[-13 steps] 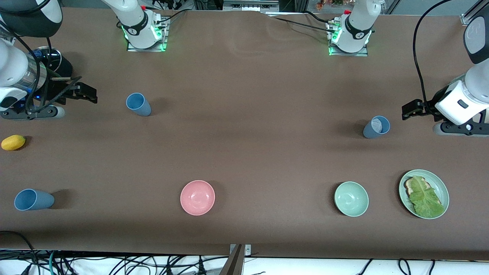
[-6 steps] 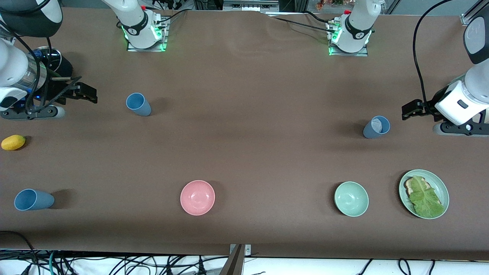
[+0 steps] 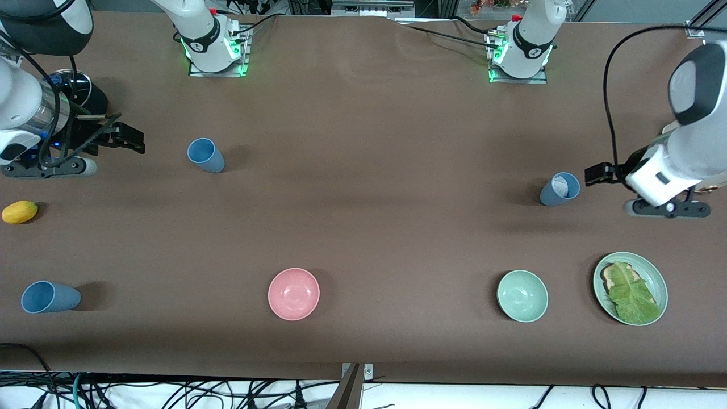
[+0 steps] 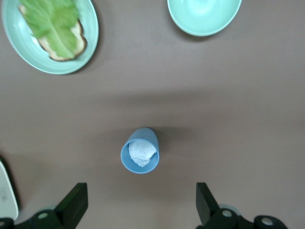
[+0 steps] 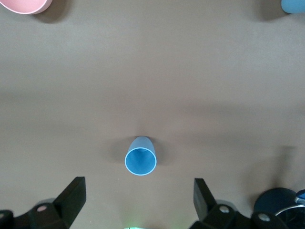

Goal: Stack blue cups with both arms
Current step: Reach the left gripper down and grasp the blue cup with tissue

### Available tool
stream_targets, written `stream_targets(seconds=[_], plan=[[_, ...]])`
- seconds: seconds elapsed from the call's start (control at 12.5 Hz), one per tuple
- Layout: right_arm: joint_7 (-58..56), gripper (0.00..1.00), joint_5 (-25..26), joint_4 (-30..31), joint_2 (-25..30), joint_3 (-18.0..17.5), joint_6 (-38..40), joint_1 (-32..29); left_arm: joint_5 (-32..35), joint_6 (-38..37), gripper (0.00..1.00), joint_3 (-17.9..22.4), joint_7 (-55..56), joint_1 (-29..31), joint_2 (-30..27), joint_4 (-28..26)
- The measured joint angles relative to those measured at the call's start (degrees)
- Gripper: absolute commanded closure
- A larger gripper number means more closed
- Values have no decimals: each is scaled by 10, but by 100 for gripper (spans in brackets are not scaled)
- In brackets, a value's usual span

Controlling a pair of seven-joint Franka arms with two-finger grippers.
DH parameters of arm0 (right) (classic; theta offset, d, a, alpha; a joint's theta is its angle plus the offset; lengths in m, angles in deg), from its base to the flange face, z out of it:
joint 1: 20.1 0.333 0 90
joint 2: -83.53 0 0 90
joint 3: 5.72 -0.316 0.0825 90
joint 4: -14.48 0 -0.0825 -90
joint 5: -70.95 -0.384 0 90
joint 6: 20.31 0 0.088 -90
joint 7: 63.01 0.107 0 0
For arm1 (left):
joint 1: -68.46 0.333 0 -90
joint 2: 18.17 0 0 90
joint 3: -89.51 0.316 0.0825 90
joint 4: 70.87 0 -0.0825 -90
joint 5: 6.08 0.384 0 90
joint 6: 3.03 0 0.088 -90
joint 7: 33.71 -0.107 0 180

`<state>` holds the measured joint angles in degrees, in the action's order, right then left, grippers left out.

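Tools, left (image 4: 138,207) and right (image 5: 138,205), both gape wide and empty, above blue cups (image 4: 140,156).

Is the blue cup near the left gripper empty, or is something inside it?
Not empty. The blue cup stands upright, and the left wrist view shows a crumpled whitish wad inside it.

You are looking down on a long table covered by a brown cloth (image 3: 363,170), slightly rippled near its upper edge. Below the cloth's lower edge, a tangle of black cables (image 3: 170,392) lies over a pale floor. Along the top, you can make out metal framing (image 3: 372,7) and dark clutter. Soft, even light leaves faint broad shadows across the cloth.
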<state>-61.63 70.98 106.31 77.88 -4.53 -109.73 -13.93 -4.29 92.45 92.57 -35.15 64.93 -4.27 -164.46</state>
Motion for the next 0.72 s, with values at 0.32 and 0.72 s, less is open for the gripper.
stream_targets(seconds=[0.32,0.72], plan=[[0,0,0,14,1,0,0,0,0,47,0,-6,0,-2,27,-33],[0,0,0,147,52,0,-82,0,-8,199,0,-9,11,-2,11,-163]])
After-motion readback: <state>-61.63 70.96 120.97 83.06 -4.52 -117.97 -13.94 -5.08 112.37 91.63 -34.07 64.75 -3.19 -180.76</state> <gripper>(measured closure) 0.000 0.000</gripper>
